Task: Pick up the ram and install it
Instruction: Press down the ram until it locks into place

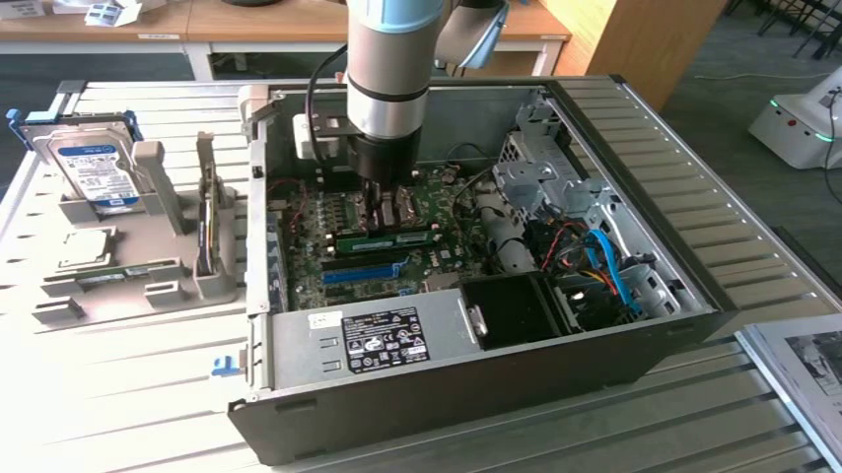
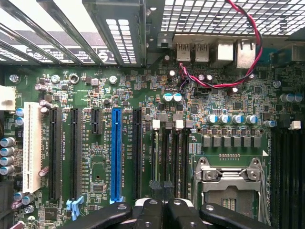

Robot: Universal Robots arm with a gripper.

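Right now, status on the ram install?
End effector shut, down inside the case over the motherboard. Ram lies right under its tips; seated or not, cannot tell. Cables lie clear to the side.

In the exterior view the arm [image 1: 389, 69] runs off the top edge and hides the board behind it. The end effector [image 2: 159, 210] is cut by the wrist view's edge. The label [image 1: 385, 341] is too small to read.
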